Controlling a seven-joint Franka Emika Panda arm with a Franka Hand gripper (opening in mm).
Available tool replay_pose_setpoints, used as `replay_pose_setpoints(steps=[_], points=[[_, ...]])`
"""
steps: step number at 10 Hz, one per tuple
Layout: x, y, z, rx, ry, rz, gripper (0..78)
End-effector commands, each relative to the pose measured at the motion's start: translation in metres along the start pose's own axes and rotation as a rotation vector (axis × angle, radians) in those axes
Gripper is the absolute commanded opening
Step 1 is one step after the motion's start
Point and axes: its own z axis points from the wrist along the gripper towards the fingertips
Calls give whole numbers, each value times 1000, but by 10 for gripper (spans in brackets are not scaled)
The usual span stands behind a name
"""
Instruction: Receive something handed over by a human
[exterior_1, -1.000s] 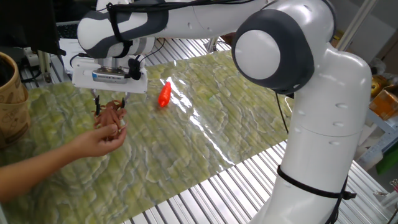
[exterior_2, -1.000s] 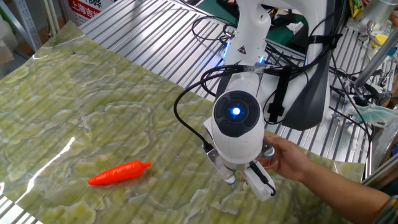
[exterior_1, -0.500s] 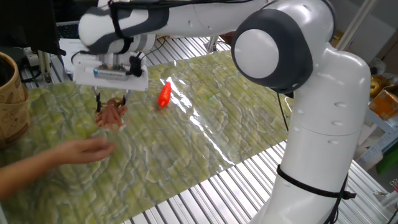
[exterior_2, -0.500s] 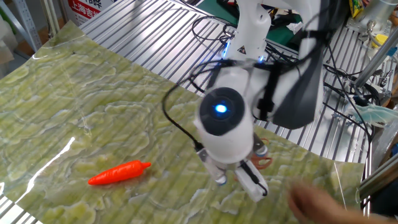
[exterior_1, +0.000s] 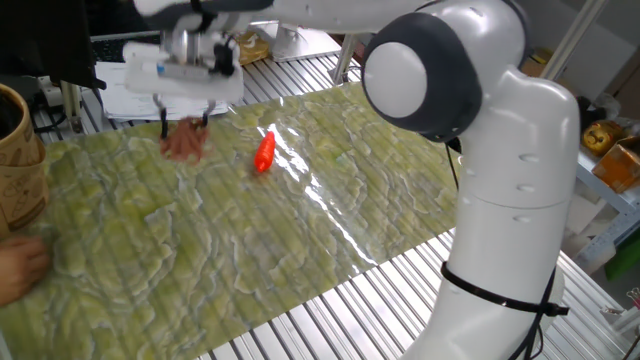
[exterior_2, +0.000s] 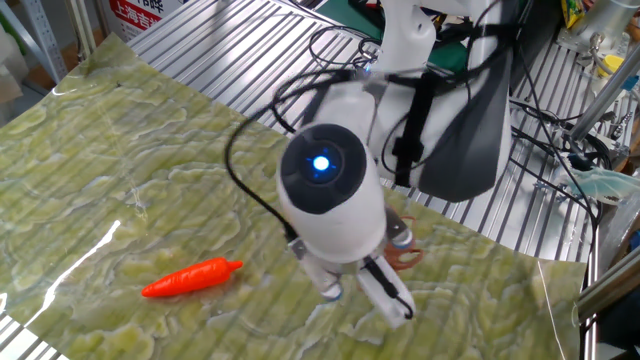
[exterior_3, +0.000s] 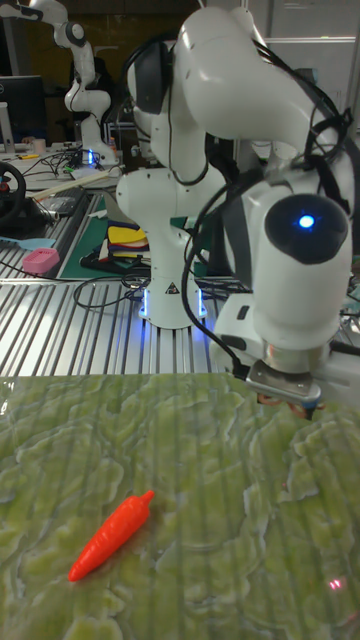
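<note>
One fixed view gives the clear look: the gripper (exterior_1: 185, 122) hangs over the far left part of the green mat (exterior_1: 300, 230), its dark fingers pinched on the top of the reddish-brown toy (exterior_1: 184, 142), which dangles just beneath them, blurred. Only this view catches the human hand (exterior_1: 20, 270), a sliver at the near left edge, well apart from the toy. A wicker basket (exterior_1: 20, 150) stands at the left edge too.

From the other fixed view the arm's round joint with its blue light blocks the fingers; only a bit of the toy (exterior_2: 405, 252) peeks out to its right, over the mat. The orange carrot (exterior_2: 190, 277) lies alone to the left, well apart.

The tall fixed view shows the carrot (exterior_3: 108, 535) at near left, and just a reddish-brown scrap (exterior_3: 283, 400) under the wrist's lower edge.
</note>
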Motion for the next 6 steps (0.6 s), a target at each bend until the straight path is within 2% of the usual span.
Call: replay_pose_setpoints(steps=[1,3,4,6], points=[[-49,-31,-63,176,-140,-101,13],[-62,-51,-47,179,-213,-134,13],[-68,-60,-38,198,-244,-156,13],[-76,-75,-22,217,-275,-193,13]])
